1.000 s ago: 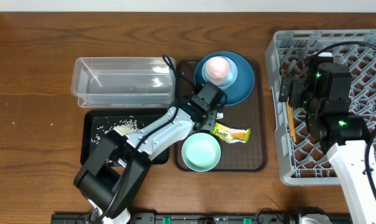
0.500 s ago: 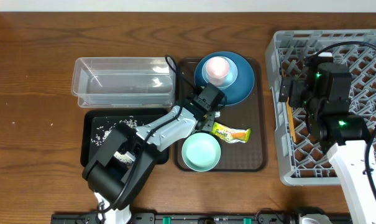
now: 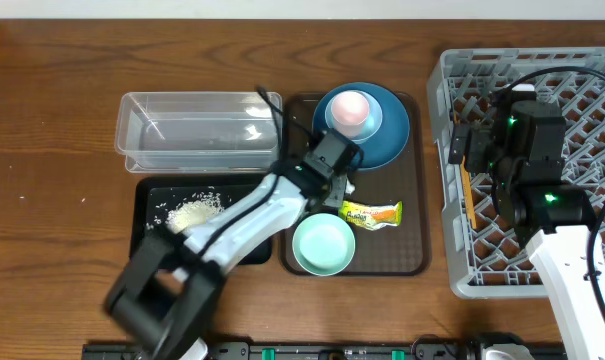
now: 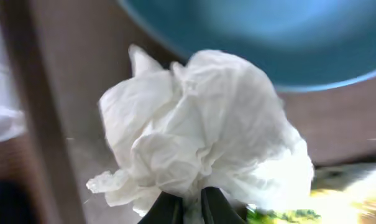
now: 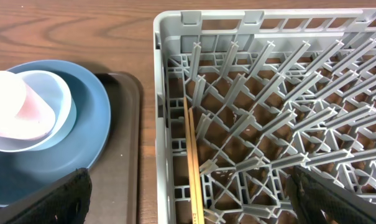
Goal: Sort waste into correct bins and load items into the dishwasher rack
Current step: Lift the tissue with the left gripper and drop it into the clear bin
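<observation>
Left gripper point(image 4: 188, 210): has closed since a second ago, now pinching the crumpled napkin point(image 4: 200, 137) beside the dark-blue plate point(image 4: 268, 37) rim.
Brown tray point(image 3: 414, 235): snack wrapper point(image 3: 372, 213) and mint bowl point(image 3: 323, 245) crowd the napkin; clear tub point(image 3: 197, 130) lies just past the left rim.
Right gripper point(image 5: 191, 202): unchanged, spread wide above the rack point(image 5: 166, 93) edge, chopsticks point(image 5: 189, 143) inside.

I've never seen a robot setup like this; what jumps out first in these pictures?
Up close, a crumpled white napkin fills the left wrist view, pinched at its bottom by the left gripper near the dark-blue plate. On the right of the table stands the big grey rack, with wooden chopsticks lying along its wall nearest the plate.
</observation>
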`<state>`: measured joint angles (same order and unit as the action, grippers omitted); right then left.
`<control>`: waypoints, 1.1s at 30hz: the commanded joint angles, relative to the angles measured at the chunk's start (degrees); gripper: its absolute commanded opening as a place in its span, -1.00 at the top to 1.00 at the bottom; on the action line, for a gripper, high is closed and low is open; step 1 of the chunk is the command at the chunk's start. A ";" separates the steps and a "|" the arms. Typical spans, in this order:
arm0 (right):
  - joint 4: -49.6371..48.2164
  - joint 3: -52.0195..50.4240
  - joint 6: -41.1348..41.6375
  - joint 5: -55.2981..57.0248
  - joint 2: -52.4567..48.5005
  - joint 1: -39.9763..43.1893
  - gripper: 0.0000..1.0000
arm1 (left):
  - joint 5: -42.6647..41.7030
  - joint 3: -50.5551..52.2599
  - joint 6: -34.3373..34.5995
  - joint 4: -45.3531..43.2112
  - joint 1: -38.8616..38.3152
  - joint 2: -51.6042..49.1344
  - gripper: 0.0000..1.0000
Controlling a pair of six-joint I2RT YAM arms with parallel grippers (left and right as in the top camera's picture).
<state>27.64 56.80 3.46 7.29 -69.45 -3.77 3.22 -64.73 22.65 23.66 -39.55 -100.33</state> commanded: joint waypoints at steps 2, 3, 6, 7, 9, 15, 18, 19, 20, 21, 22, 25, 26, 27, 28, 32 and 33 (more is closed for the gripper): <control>0.02 0.52 0.76 -0.02 0.11 -0.37 -0.98 | 3.10 0.33 0.26 0.20 0.09 8.96 0.81; 0.02 0.52 0.76 -0.04 0.11 -0.37 -0.99 | 4.15 0.33 0.28 0.20 0.28 10.67 0.81; 0.02 0.52 0.76 -0.04 0.11 -0.37 -0.98 | 7.34 0.33 0.26 -0.02 1.70 15.76 0.80; 0.02 0.52 0.76 -0.02 0.11 -0.37 -0.98 | 8.90 0.33 0.26 -0.22 2.56 17.22 0.80; 0.02 0.52 0.76 -0.04 0.11 -0.37 -0.98 | 12.37 0.33 0.26 -0.68 4.31 19.15 0.81; 0.02 0.52 0.76 -0.04 0.11 -0.37 -0.99 | 16.83 0.33 0.28 -2.78 12.39 19.52 0.79; 0.02 0.52 0.76 -0.04 0.11 -0.37 -0.99 | 16.81 0.33 0.28 -3.19 16.59 17.64 0.78; 0.02 0.52 0.76 -0.04 0.11 -0.37 -0.99 | 16.79 0.33 0.31 -3.21 17.84 16.85 0.78; 0.02 0.52 0.76 -0.04 0.11 -0.37 -0.99 | 16.79 0.33 0.31 -3.26 18.84 16.13 0.77; 0.02 0.52 0.76 -0.04 0.11 -0.37 -0.99 | 16.79 0.33 0.31 -3.37 19.91 15.19 0.76; 0.02 0.52 0.76 -0.04 0.11 -0.37 -0.98 | 16.76 0.33 0.31 -3.45 20.68 14.36 0.76; 0.02 0.52 0.76 -0.04 0.11 -0.37 -0.98 | 16.76 0.33 0.31 -3.80 22.56 11.52 0.76; 0.02 0.52 0.76 -0.04 0.11 -0.37 -0.98 | 16.76 0.33 0.31 -3.98 22.91 10.71 0.75; 0.02 0.52 0.76 -0.07 0.11 -0.37 -0.99 | 16.76 0.33 0.28 -4.26 23.23 9.79 0.75; 0.02 0.52 0.79 -0.07 0.11 -0.37 -0.98 | 16.76 0.33 0.28 -4.55 23.45 9.03 0.75; 0.02 0.52 0.79 -0.07 0.11 -0.37 -0.99 | 16.76 0.33 0.24 -6.60 24.00 5.95 0.70; 0.02 0.52 0.79 -0.07 0.11 -0.37 -0.99 | 16.74 0.33 0.28 -6.93 24.00 5.16 0.70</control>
<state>27.64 56.80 3.46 7.29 -69.45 -3.77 18.61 -64.73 22.68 17.39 -15.94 -93.47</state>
